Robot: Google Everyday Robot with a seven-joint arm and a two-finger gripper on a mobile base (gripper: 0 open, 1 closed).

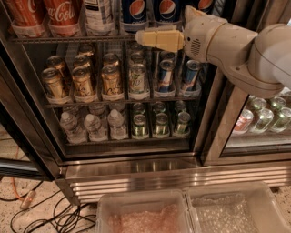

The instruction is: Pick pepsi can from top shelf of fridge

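This is a self-serve drinks corner such as a shop, canteen or office pantry has, though which one cannot be told: a tall commercial fridge (136,176) with a black-framed glass door and ribbed steel base holds tidy rows of red cola cans (62,13) and pepsi cans (134,11) on the top shelf (68,40), gold cans (82,82) below, then water bottles (93,125) and green cans (160,124). A second cooler (263,141) of drinks stands just beside it on the right, and loose cables (59,215) lie on the speckled floor (18,223). The robot's gripper (141,38) hovers at the top shelf's front edge.
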